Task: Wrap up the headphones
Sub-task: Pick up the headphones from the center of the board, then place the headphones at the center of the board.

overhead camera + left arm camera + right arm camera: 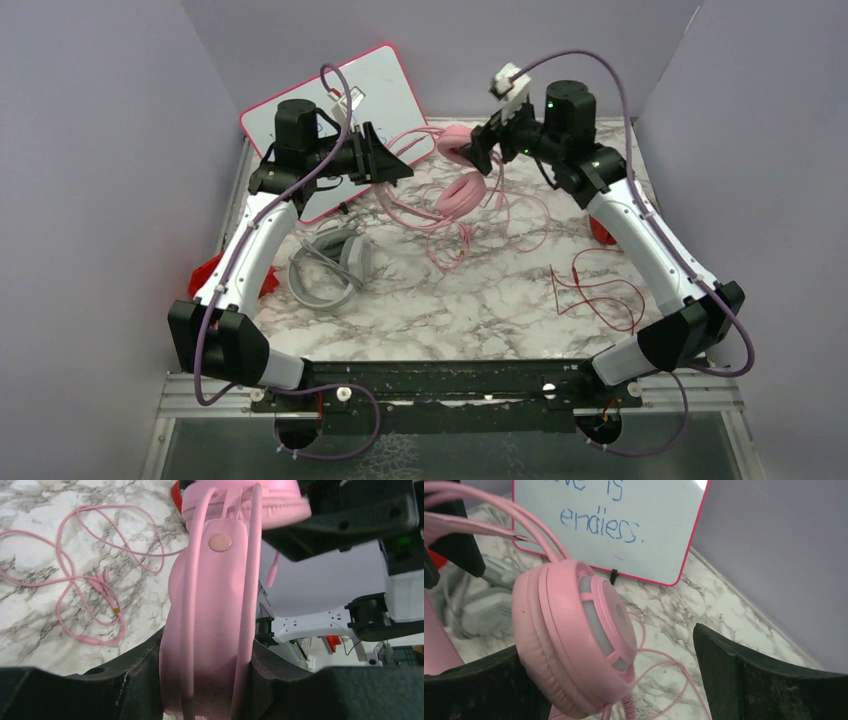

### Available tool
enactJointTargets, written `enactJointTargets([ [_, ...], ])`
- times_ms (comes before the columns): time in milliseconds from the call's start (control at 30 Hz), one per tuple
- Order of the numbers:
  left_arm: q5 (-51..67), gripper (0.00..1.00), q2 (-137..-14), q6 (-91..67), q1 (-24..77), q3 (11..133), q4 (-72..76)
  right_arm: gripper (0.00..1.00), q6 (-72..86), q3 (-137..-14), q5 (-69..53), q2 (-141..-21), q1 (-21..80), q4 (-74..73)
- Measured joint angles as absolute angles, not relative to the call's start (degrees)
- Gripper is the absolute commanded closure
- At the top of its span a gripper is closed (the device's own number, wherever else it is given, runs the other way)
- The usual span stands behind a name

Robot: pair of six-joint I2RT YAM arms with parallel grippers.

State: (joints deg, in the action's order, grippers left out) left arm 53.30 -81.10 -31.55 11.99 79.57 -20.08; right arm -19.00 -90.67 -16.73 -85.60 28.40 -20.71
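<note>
Left wrist: left gripper (205, 690) clamps band of pink headphones (210, 605) near whiteboard (390, 85); right gripper (624, 685) spread wide, 1 cup (574, 635) between fingers (754, 680).

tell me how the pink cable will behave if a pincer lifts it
Probably floppy: the pink cable lies in loose loops on the marble tabletop, so it should sag and trail. Thin, so likely light; overlapping loops may snag.
</note>
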Motion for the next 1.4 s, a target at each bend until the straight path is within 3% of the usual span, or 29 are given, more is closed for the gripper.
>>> enactJointTargets([
  [200, 55.6, 0.72, -81.0, -37.4, 12.1, 79.2, -11.1, 0.00, 2.0, -93.7, -32.9, -85.3, 10.4, -21.6],
  [400, 54.4, 0.73, -80.8, -43.0, 9.1, 79.0, -6.4, 0.00, 15.4, -95.5, -40.0, -86.6, -7.4, -18.5],
  [667, 54.8, 0.73, -80.9, -47.8, 8.8, 79.0, -1.6, 0.00, 18.5, -87.2, -45.5, -82.7, -2.7, -8.3],
  [900, 55.5, 0.73, -81.3, -54.2, 8.9, 79.8, 5.9, 0.12, 18.2, -74.8, -38.2, -92.3, -3.1, -1.4],
  [1133, 53.1, 0.72, -82.7, -60.9, 8.8, 88.6, 12.3, 0.00, 8.8, -64.2, -32.8, -97.6, 3.5, 1.4],
  [1400, 48.3, 0.72, -86.9, -71.0, 8.8, 100.7, 22.3, 0.00, 1.2, -56.4, -33.0, -98.8, 5.7, 22.4],
])
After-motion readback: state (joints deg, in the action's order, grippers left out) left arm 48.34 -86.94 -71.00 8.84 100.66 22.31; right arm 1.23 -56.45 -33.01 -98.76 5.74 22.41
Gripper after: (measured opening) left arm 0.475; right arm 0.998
